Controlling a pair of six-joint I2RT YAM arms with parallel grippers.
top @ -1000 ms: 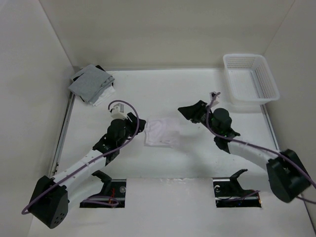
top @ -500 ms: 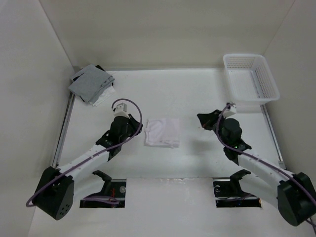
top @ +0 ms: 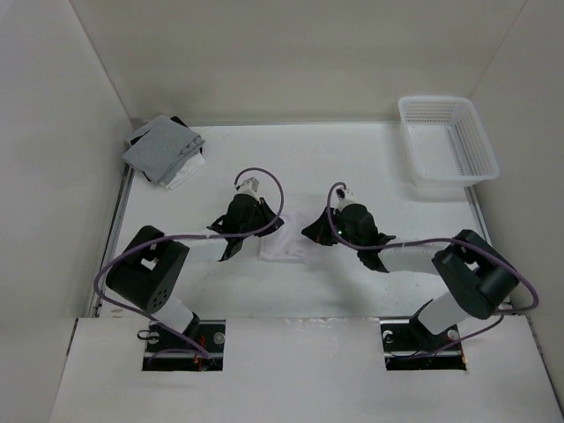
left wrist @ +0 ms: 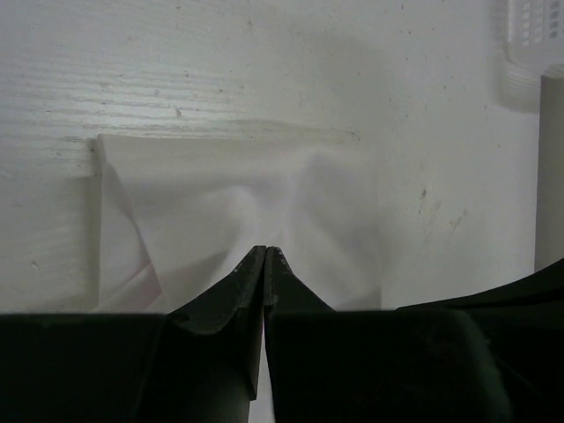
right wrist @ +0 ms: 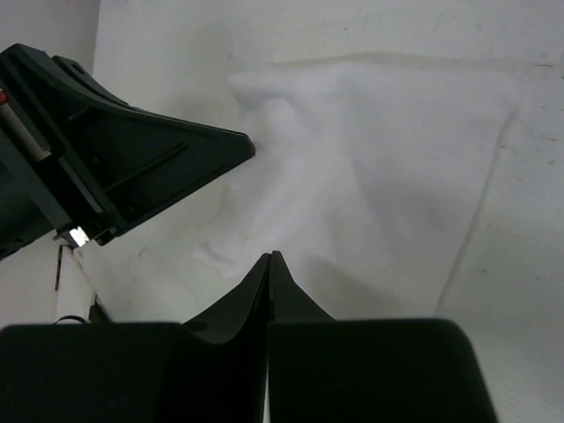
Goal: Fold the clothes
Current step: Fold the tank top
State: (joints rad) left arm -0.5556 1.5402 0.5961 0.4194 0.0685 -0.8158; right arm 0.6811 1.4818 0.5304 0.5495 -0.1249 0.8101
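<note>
The clothes [top: 284, 248] lie as a small, folded white piece on the table between my two arms. My left gripper [top: 276, 226] comes in low from the left, and its shut tips hover over the cloth's left part. From the right, my right gripper [top: 308, 234] also reaches over the cloth with its jaws shut. In the left wrist view the closed tips [left wrist: 266, 250] hover above the wrinkled cloth [left wrist: 229, 189] with nothing seen between them. In the right wrist view the closed tips [right wrist: 273, 256] hover above the cloth [right wrist: 388, 176] the same way.
A grey-and-white stack of folded garments [top: 163, 150] lies at the back left corner. A white mesh basket [top: 448, 139] stands at the back right. The left gripper's body [right wrist: 115, 167] shows close by in the right wrist view. Side walls close in the table.
Both grippers closed while away from the cloth. They then swung inward and down, so their shut tips now hover over it from either side. The cloth looks unchanged.
</note>
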